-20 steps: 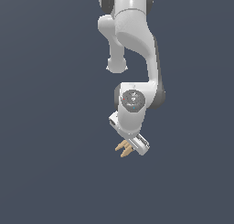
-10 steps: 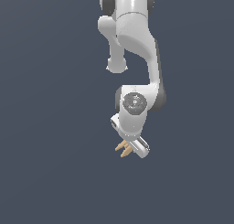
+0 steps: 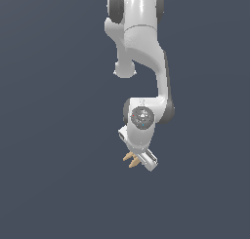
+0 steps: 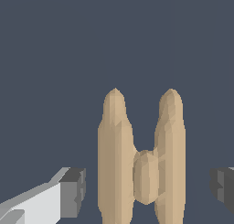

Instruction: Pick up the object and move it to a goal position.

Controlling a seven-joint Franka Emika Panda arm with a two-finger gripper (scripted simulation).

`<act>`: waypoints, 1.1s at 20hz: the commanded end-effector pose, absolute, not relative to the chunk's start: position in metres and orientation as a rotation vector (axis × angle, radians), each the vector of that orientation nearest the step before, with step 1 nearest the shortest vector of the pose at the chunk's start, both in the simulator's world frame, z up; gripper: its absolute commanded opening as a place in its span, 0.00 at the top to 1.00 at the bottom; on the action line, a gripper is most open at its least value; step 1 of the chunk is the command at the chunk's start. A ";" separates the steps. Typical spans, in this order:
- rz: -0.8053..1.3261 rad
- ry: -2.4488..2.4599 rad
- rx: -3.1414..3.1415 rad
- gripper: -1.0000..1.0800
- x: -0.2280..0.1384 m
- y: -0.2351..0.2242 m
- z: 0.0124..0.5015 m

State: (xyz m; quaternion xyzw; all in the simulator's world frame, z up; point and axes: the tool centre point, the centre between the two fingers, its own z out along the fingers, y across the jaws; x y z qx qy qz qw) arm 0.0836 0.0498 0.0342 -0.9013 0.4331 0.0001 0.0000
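You see the object, a small tan, wood-coloured piece formed of two long spindles with tapered, rounded tips. The spindles lie parallel, side by side, joined at mid-length by a short rounded bridge. In the wrist view it lies between the two dark finger pads, with a clear gap on each side. In the exterior view, note the object as two pale points jutting toward that view's left from beneath the arm's end.
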 end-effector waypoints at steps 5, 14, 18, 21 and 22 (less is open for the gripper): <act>0.000 1.362 -2.831 0.04 0.084 0.050 0.016; 0.000 1.362 -2.831 1.00 0.085 0.050 0.017; 0.000 1.362 -2.831 1.00 0.085 0.050 0.017; 0.000 1.362 -2.831 1.00 0.084 0.049 0.019; 0.000 1.362 -2.831 1.00 0.084 0.049 0.021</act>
